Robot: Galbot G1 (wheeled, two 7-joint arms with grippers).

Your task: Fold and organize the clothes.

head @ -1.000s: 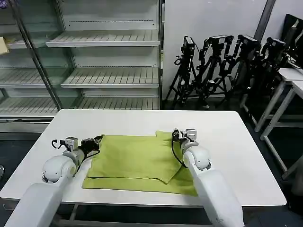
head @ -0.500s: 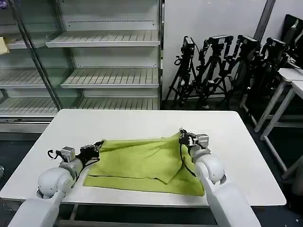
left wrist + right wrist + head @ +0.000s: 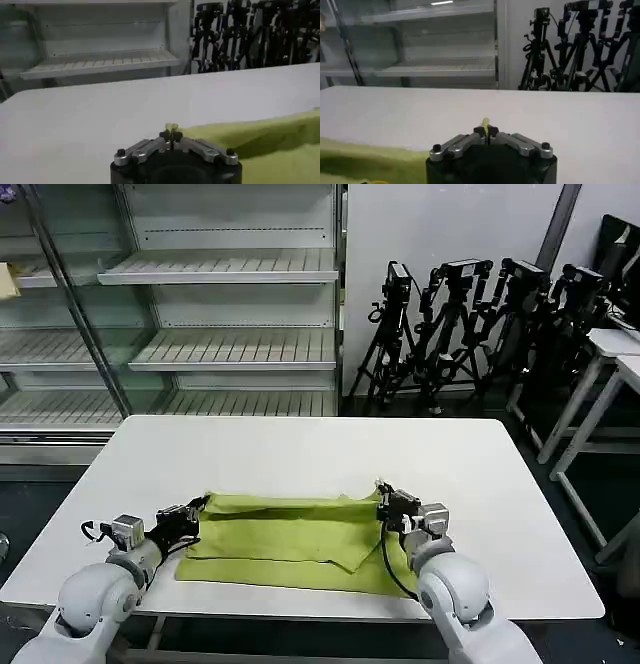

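Grippers clamped on shirt | left gripper (image 3: 196, 509) and right gripper (image 3: 385, 500) are pinched on far corners of T-shirt (image 3: 290, 542) | long axis is stretched left-right between them, lower centre of frame | table (image 3: 300, 449)

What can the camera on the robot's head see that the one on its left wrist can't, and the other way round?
Head view alone: the whole lime T-shirt spread between both arms, and the right gripper pinching its far right corner. Left wrist view alone: a close look at the left gripper, its fingers shut on a scrap of fabric. Both: the shirt, the white table, the shelves and the tripods.
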